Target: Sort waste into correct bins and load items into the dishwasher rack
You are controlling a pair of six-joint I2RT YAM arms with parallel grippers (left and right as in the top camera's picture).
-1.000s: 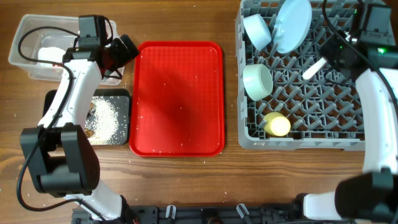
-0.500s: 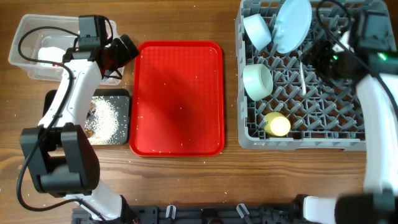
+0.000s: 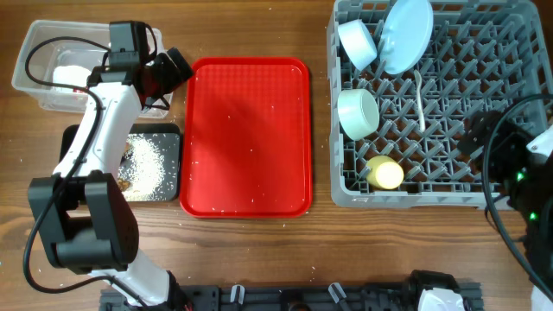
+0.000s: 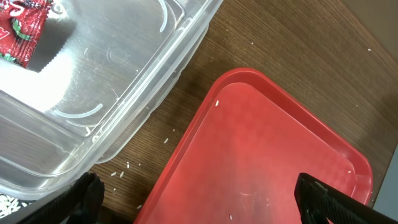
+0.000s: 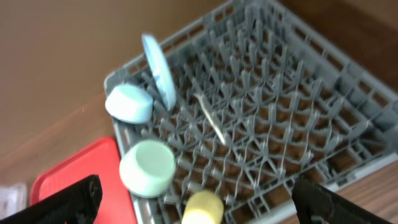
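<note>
My left gripper (image 4: 205,199) is spread wide and empty over the clear tub's (image 3: 39,39) corner and the red tray (image 3: 246,130). The snack wrapper (image 4: 22,34) lies in the tub, and rice (image 3: 149,162) in the black tray (image 3: 168,131). The rack (image 3: 449,186) holds one bowl (image 3: 356,41), another bowl (image 3: 357,112), the plate (image 3: 406,34), the spoon (image 3: 420,99) and the cup (image 3: 384,173). My right gripper (image 5: 196,199), in a blurred view, looks wide and empty above the rack.
</note>
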